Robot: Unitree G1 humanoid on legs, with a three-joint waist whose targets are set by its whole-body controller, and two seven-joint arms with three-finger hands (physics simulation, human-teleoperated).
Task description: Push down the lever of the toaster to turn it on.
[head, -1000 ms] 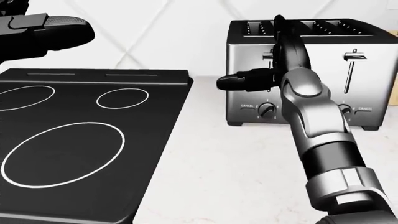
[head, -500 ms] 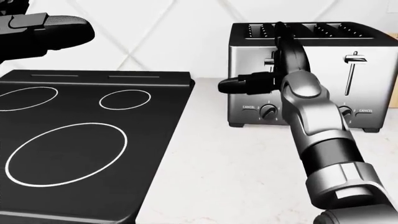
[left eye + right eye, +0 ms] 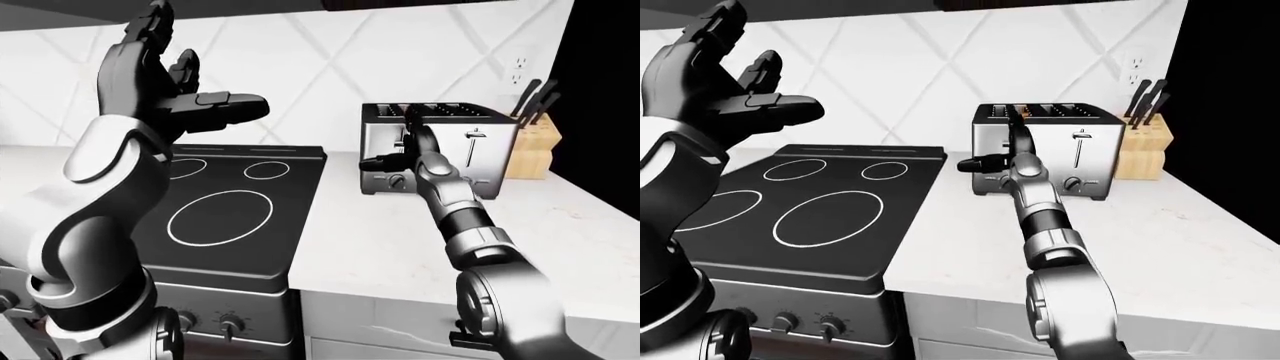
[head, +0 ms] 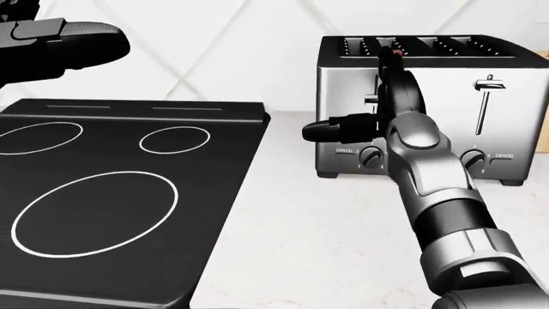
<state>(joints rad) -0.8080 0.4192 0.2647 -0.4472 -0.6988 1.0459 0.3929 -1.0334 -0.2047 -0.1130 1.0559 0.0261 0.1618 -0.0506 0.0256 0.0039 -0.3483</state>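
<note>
Head view: the right hand (image 4: pixel 390 96), fingers spread, covered the toaster (image 4: pixel 506 106)'s left lever; the left hand (image 3: pixel 160 82) was raised, fingers apart.

A shiny four-slot stainless steel toaster (image 4: pixel 446 96) stands at two o'clock on the white speckled stone counter (image 4: pixel 317 238), against a white diamond-tiled wall (image 4: pixel 223 51). The right hand (image 4: pixel 378 109), black and three-fingered, is up against the toaster's left half, covering its left lever; one finger points toward nine o'clock and another rises over the top slots. Its grey metal forearm runs down to five o'clock. The slim silver right lever (image 4: pixel 486 90) is raised, above small round black knobs (image 4: pixel 371 155). A flat black glass cooktop (image 4: pixel 111 193) with white ring burners fills eight o'clock. The black left hand (image 4: pixel 60 48) shows at ten o'clock, fingers extended.
</note>
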